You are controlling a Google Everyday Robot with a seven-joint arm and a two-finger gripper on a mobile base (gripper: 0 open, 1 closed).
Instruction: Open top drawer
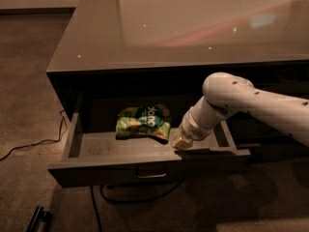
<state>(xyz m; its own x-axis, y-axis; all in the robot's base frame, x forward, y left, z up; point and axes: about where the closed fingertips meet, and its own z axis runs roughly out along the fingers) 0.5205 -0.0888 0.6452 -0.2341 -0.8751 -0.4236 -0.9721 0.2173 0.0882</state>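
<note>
- The pincer (pixel 182 141) is low inside the open drawer, its tan tip right at the inner side of the front panel, somewhat right of centre. Whether it is open or closed cannot be told from here.
- Behind it, the white arm (pixel 251 104) reaches in from the right edge of the view, bends at a rounded joint and slopes down and left into the drawer.
- The top drawer (pixel 96 170) stands well out from the cabinet, its grey inner floor in plain sight and its dark flat front facing the camera.
- A small metal loop handle (pixel 151 174) sits at the centre of that front, below and a little left of the pincer; the two are apart.
- A green snack bag (pixel 144 122) lies flat on the drawer floor, toward the back, just left of the pincer.
- Above the drawer, the glossy grey-brown worktop (pixel 193 23) of the cabinet catches pale and reddish reflections.
- A thin cable (pixel 29 145) trails over the carpet (pixel 24 81) at the left, near the drawer's left side.
- A second cable (pixel 137 198) loops on the floor under the drawer front.
- A dark bar-shaped object (pixel 36 219) lies at the lower left corner; what it is cannot be told.
</note>
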